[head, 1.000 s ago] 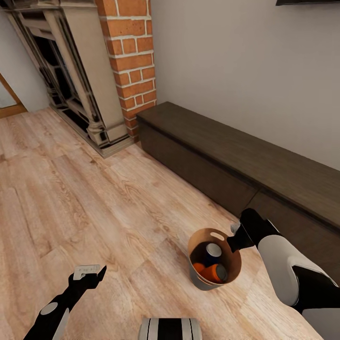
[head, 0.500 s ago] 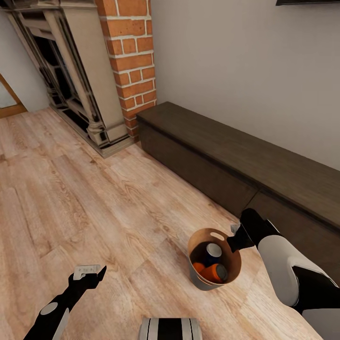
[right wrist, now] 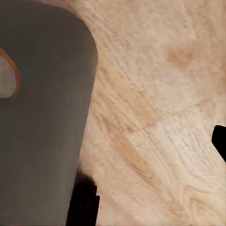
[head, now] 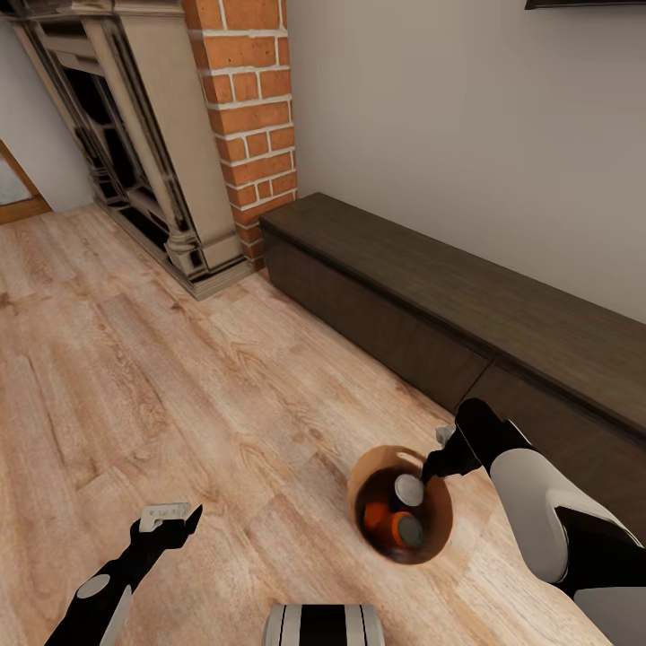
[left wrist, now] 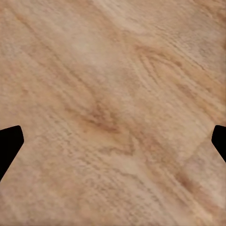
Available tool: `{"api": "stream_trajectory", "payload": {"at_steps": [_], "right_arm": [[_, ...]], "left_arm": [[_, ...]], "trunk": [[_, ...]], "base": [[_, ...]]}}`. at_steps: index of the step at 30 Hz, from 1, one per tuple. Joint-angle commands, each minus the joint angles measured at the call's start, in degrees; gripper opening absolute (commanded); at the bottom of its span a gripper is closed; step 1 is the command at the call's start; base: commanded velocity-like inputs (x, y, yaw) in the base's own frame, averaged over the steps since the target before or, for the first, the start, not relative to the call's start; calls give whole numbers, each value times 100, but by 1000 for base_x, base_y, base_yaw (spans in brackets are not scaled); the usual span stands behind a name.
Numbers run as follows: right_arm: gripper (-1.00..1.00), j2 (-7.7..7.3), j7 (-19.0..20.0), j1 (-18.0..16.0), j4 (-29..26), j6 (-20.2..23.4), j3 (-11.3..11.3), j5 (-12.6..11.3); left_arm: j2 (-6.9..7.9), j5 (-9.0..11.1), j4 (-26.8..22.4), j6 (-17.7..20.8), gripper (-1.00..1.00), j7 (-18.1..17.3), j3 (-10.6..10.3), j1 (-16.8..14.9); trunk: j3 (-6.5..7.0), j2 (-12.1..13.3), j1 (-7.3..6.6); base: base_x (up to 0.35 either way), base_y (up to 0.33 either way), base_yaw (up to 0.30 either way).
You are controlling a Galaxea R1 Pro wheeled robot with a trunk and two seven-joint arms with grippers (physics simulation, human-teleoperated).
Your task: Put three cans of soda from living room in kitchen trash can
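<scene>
Your right gripper [head: 437,464] is at the far right rim of the small round tan bin [head: 400,504], and the bin has just changed attitude. Half a second ago it leaned so that its grey lower outside wall faced the head camera; now its mouth faces up at the camera and the brown inside fills the opening. The bin has also shifted slightly to the left on the wood-plank floor [head: 179,377].

Inside it you can see dark blue and orange soda cans [head: 377,519] with grey round tops; two tops show clearly, and a third can is not distinguishable in the shadow.

Judgement: the bin is being righted or lifted by its rim, ready for carrying toward the kitchen. Confirm the can count before moving off.

Whether the right jaws are clamped on the rim cannot be told from these views. The left gripper [head: 170,518] hangs over bare floor at the near left, jaws spread, holding nothing.
</scene>
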Motion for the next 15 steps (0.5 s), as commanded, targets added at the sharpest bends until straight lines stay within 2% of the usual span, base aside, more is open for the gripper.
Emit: {"api": "stream_trajectory", "payload": {"at_steps": [1, 15], "right_arm": [[100, 0, 0, 0, 0, 0, 0, 0], [100, -2, 0, -2, 0, 0, -4, -7]], "left_arm": [[0, 0, -1, 0, 100, 0, 0, 0], [0, 0, -2, -18, 100, -6, 0, 0]], "trunk": [[0, 0, 0], [0, 0, 0]], "base": [[0, 0, 0], [0, 0, 0]]}}
